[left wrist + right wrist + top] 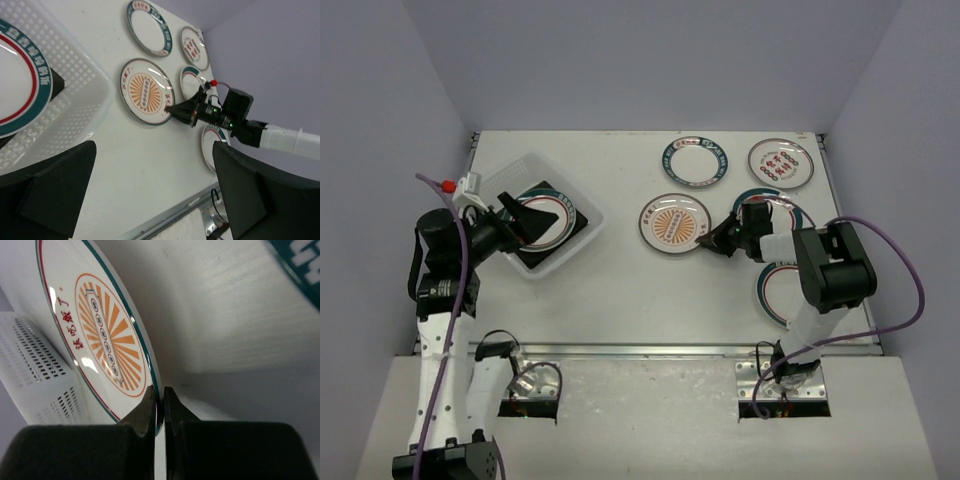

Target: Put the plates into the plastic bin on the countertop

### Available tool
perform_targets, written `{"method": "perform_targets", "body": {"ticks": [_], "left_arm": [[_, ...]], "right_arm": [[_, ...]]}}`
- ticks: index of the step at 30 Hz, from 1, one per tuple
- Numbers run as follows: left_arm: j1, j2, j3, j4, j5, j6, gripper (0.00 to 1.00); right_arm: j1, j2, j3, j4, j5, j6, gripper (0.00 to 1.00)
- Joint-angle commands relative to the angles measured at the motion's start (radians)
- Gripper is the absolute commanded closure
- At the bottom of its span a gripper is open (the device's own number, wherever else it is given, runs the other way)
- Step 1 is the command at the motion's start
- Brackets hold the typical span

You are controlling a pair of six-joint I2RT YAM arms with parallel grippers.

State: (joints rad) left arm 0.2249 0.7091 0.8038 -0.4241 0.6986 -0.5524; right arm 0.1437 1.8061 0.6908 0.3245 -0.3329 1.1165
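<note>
I have my right gripper (159, 402) clamped on the rim of the sunburst plate (672, 222), which sits mid-countertop (620, 300) to the right of the plastic bin (570, 250), while my left gripper (528, 212) hangs spread apart over that bin

**Three cameras, one shared plate**

The top external camera is looking down from above and behind the near edge, taking in the whole countertop (620, 290). The left wrist camera is hovering near the left edge over the plastic bin (75, 95), facing toward the right edge. The right wrist camera is sitting very close to the sunburst plate (100, 330), facing left. All three are sharing that plate and the bin.
</note>
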Motion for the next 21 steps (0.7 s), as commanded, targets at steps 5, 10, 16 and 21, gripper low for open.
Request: {"method": "perform_targets", "body": {"ticks": [5, 10, 16, 21], "left_arm": [[-0.368, 0.153, -0.046, 0.113, -0.193, -0.027, 0.0], [-0.424, 0.212, -0.041, 0.154, -0.236, -0.007, 0.0], [-0.426, 0.249, -0.062, 0.216, -0.163, -0.011, 0.03], [-0.432, 0.259, -0.102, 0.33, -0.072, -0.073, 0.22]], "right_arm": [[0.083, -0.43, 0.003, -0.262, -0.059, -0.299, 1.0], [0.085, -0.51, 0.034, -0.277, -0.368, -0.318, 1.0], [0.115, -0.551, 0.074, -0.26, -0.525, -0.259, 1.0], [0.157, -0.569, 0.114, -0.236, -0.566, -0.209, 1.0]]}}
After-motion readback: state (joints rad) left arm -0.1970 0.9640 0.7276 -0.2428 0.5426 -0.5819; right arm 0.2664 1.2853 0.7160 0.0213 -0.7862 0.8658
